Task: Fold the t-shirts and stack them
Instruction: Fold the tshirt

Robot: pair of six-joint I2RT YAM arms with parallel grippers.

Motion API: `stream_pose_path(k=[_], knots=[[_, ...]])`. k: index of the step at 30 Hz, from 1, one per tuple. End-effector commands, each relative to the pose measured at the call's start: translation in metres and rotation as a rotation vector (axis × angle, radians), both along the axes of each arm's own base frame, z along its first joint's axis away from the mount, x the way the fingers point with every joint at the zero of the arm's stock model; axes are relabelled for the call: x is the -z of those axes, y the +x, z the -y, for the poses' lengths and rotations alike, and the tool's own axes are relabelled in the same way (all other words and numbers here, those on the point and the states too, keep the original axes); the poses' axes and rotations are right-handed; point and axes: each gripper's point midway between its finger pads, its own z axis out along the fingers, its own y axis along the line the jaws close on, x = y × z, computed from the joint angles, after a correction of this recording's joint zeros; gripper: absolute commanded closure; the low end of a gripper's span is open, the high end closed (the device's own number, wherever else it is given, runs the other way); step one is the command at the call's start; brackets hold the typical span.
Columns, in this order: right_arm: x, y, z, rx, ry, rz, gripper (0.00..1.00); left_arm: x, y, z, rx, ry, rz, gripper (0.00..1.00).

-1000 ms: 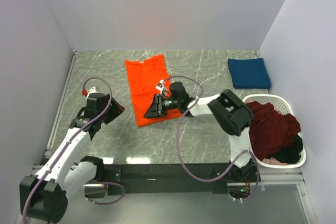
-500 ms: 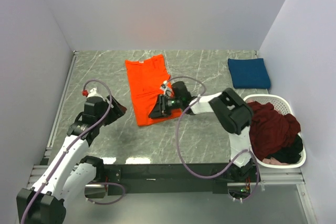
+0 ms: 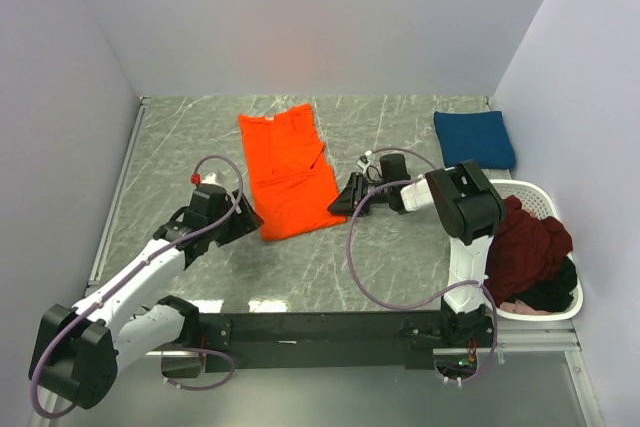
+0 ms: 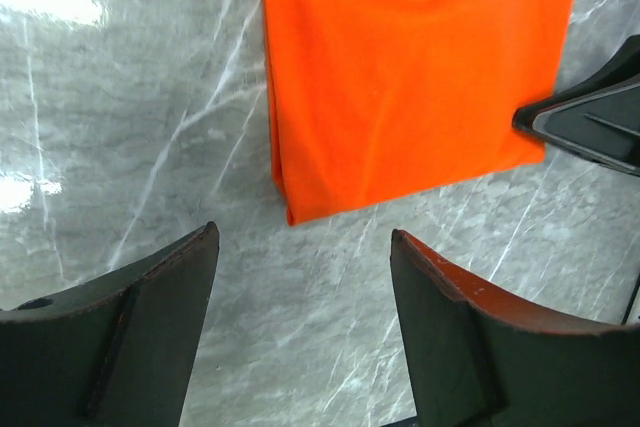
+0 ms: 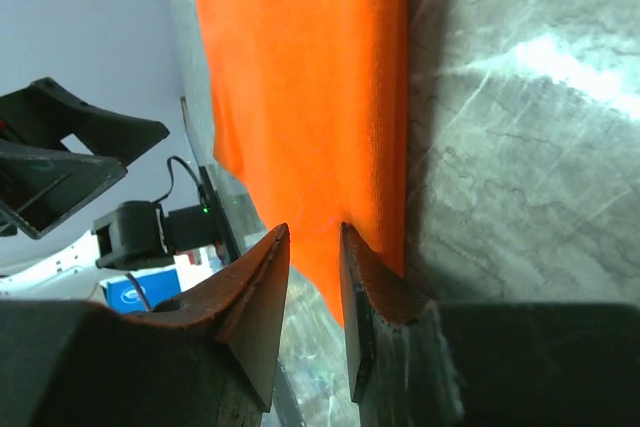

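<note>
The bright orange t-shirt [image 3: 288, 172] lies folded into a long strip in the middle of the table; it also shows in the left wrist view [image 4: 400, 77] and the right wrist view [image 5: 300, 77]. My left gripper [image 3: 246, 218] [image 4: 302, 232] is wide open and empty, just above the table by the shirt's near left corner. My right gripper [image 3: 345, 203] [image 5: 313, 227] sits low at the shirt's near right edge, its jaws a narrow gap apart with the shirt's edge showing between them. A folded navy blue t-shirt [image 3: 474, 139] lies at the far right.
A white oval basket [image 3: 512, 188] stands at the right edge, holding a crumpled maroon shirt [image 3: 520, 242] and a black one [image 3: 553, 292]. Walls close the table on the left, back and right. Bare marble lies between the orange and navy shirts.
My left gripper has moved right, up to the orange shirt's near left corner. My right gripper has slid right, off the top of the shirt to its right edge.
</note>
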Motion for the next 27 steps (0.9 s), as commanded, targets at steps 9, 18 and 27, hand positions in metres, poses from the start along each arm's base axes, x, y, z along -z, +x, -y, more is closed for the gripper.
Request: stream_pose_path(k=[9, 18, 27], knots=[[-0.034, -0.003, 0.028, 0.035, -0.214, 0.140, 0.65, 0.008, 0.009, 0.014, -0.004, -0.020, -0.036, 0.35], [-0.041, -0.012, 0.067, 0.162, -0.574, 0.194, 0.52, 0.033, 0.013, 0.024, 0.014, 0.077, -0.145, 0.44], [-0.037, -0.022, 0.071, 0.170, -0.740, 0.236, 0.48, 0.044, 0.021, 0.022, 0.013, 0.165, -0.185, 0.54]])
